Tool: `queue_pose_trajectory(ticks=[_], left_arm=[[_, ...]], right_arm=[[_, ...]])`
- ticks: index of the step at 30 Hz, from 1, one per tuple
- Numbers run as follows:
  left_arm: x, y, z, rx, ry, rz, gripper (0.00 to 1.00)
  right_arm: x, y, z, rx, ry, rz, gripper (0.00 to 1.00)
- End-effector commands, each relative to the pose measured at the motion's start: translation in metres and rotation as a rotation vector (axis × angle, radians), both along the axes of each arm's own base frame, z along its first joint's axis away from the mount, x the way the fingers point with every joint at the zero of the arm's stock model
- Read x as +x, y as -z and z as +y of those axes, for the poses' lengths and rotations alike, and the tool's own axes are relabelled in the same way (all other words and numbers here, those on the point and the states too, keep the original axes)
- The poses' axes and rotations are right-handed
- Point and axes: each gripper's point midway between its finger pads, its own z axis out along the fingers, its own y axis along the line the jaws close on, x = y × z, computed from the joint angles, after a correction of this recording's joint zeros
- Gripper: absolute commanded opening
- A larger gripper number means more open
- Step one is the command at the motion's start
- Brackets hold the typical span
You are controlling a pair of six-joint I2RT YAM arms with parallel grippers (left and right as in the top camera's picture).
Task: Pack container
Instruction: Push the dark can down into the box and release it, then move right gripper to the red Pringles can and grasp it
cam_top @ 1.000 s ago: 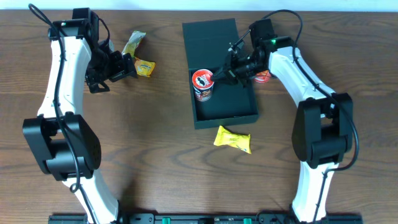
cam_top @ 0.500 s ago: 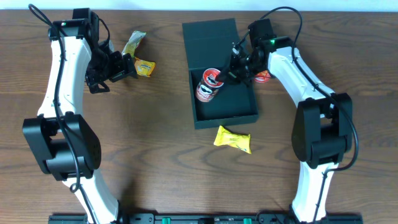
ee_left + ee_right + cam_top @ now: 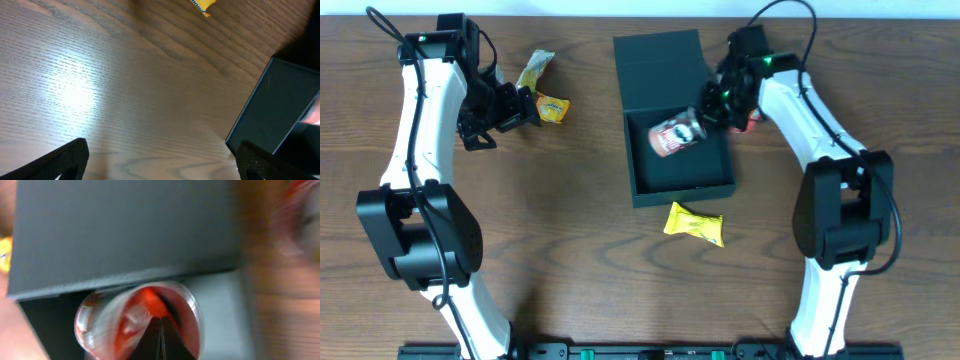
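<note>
Looking down from overhead, Mia, what is the container like?

Tom, the container (image 3: 685, 192) is a square box of matte, dark teal-green cardboard, sitting near the middle of a brown wood-grain table (image 3: 570, 250). Its flat hinged lid (image 3: 658, 62) lies open at the far side.

What is inside it?

One cylindrical red can (image 3: 677, 135), tipped over at a slant, with white marks on its glossy label. In the right wrist view its round, clear end faces the camera, blurred.

And the grippers?

The right gripper (image 3: 704, 110) is at the can's upper end, its two dark fingers pressed fully together. Whether they pinch the rim I cannot tell. The left gripper (image 3: 502, 112) hangs well apart from the box, on the left, jaws spread wide and holding nothing. Its wrist view shows two black fingertips (image 3: 65, 160) over bare wood.

How many other items are there?

Three crinkly packets. A yellow packet (image 3: 694, 224) lies just in front of the box. A yellow-orange packet (image 3: 552, 108) lies just beside the left gripper, and a yellow-green packet (image 3: 534, 70) lies behind that. A second red object (image 3: 750, 122) peeks out beside the box's right wall, mostly hidden by the right arm, so its shape is unclear.
</note>
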Motion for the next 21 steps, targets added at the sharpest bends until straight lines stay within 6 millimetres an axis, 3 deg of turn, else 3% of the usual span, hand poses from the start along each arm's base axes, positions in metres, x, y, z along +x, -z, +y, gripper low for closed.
queue_pose_trajectory(ticks=[1,8,11,13,14,17,21], left_arm=[[0.001,-0.007,-0.001,0.000,-0.010,-0.011,0.95],[0.001,-0.007,-0.001,0.000,-0.010,-0.010,0.95],[0.001,-0.007,-0.001,0.001,-0.010,-0.010,0.95],[0.001,-0.007,-0.001,0.001,-0.010,-0.011,0.95],[0.001,-0.007,-0.001,0.001,-0.010,-0.013,0.95],[0.003,-0.007,-0.001,0.001,-0.010,-0.019,0.95],[0.003,-0.007,-0.001,0.001,-0.010,-0.021,0.95]], right_arm=[[0.024,-0.028,-0.033,-0.186,0.016,-0.122,0.01],[0.039,-0.073,-0.042,-0.247,0.004,-0.210,0.01],[0.048,-0.082,-0.076,-0.423,0.072,-0.250,0.04],[0.048,-0.083,-0.095,-0.511,0.092,-0.248,0.29],[0.047,-0.081,-0.101,-0.519,0.100,-0.237,0.50],[0.045,-0.081,-0.109,-0.520,0.160,-0.219,0.70],[0.042,-0.079,-0.123,-0.495,0.329,-0.188,0.75]])
